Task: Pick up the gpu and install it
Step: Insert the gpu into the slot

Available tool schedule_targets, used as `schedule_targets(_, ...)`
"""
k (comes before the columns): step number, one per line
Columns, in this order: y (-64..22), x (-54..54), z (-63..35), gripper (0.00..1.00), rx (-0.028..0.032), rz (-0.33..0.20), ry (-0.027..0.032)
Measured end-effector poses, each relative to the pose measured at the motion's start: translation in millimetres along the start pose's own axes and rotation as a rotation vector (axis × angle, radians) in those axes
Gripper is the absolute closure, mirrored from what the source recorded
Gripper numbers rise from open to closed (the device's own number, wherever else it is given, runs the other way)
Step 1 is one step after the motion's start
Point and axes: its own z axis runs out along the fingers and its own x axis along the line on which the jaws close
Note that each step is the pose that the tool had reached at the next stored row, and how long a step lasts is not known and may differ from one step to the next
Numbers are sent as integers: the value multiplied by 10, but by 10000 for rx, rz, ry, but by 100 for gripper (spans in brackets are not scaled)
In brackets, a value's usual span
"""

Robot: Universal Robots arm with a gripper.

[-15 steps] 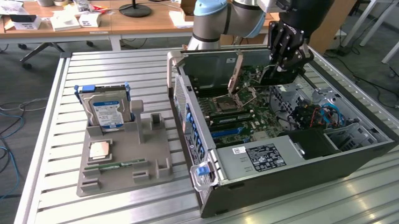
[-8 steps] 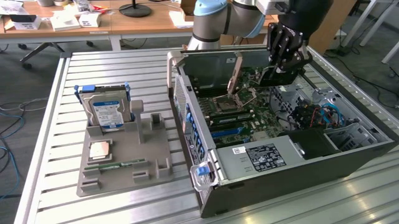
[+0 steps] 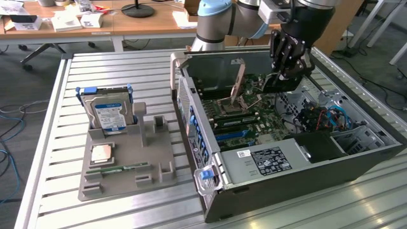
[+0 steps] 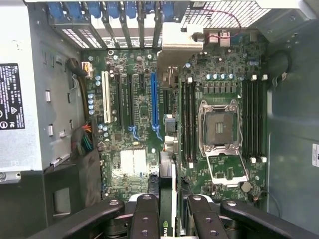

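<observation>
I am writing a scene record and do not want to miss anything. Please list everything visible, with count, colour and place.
table: 1, pale metal slats, under everything
computer case: 1, dark grey, open, on the table
main board: 1, green, inside the case
power supply: 1, silver, black label, in the case
tray: 1, grey, beside the case, on the exterior view's left
hard drive: 1, silver, blue-white label, upright in the tray
processor chip: 1, pale, flat in the tray
memory stick: 1, green, lying in the tray
graphics card: 1, dark, held over the main board
arm: 1, grey and light blue, behind the case
pincer: 1, black, shut on the graphics card
</observation>
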Motion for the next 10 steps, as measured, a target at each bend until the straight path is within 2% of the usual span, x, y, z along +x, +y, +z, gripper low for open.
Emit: schedule_targets(10,6,11,181,74,0,0,-1)
